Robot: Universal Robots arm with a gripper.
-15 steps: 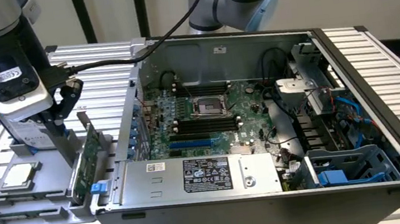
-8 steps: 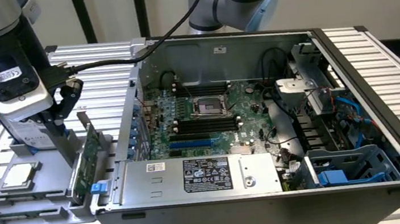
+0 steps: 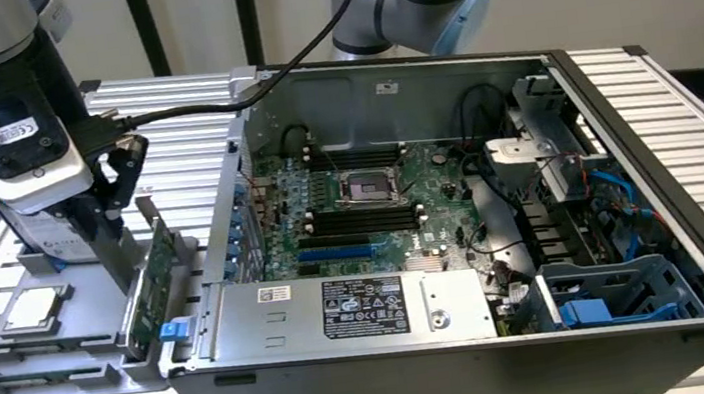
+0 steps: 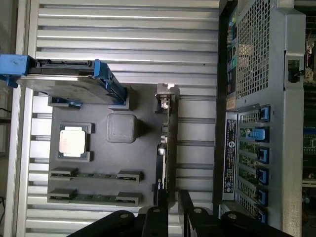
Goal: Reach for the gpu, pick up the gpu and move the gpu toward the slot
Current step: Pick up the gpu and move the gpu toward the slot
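The gpu (image 3: 163, 273) stands on edge in a gray holder (image 3: 25, 383) at the exterior view's lower left, just beside the computer case (image 3: 481, 372). The gripper (image 4: 170, 217) hovers over it, fingers (image 4: 154, 219) apart on either side of its edge. A chip (image 4: 74, 140) and a hard drive (image 4: 69, 84) share the holder.

No legible text on the power supply label (image 3: 362, 306) or the case sticker (image 4: 230, 158).

Gripper (image 4: 171, 202) vertical, pointing straight down, its two black jaws parted with a narrow gap between.
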